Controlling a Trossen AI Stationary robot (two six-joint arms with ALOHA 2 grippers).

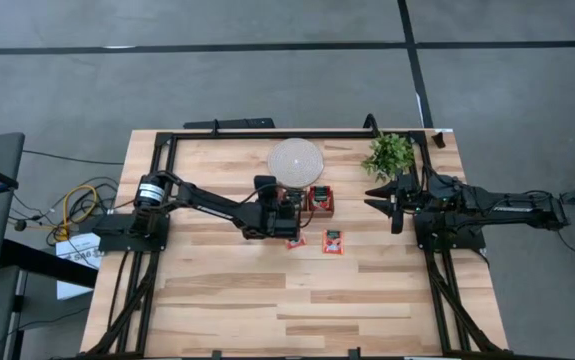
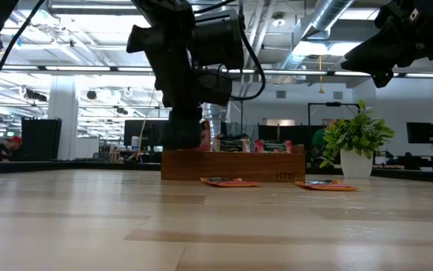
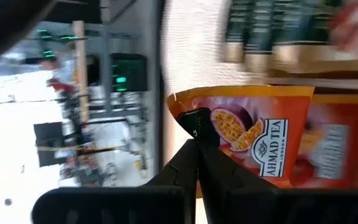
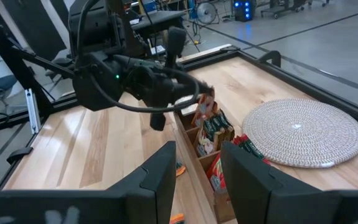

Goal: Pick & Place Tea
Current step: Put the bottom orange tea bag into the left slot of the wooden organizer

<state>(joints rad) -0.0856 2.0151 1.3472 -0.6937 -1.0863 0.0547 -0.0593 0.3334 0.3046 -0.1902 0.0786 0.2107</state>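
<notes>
The left gripper point(image 3: 197, 155) pinches an orange tea sachet point(image 3: 259, 140) by its edge — fingers clamped on it; the right gripper point(image 4: 197, 165) waits, fingers apart.

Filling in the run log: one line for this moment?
left tool: shut on orange sachet at wooden tray | right tool: open, waiting

Two black jointed arms point(image 1: 217, 205), looped black cables, silver ring at left base.

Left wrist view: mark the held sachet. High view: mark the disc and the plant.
sachet point(image 3: 253, 134), left wrist view, printed front face.
disc point(image 1: 296, 159), high view, centre.
plant point(image 1: 389, 153), high view, leaves.
</notes>
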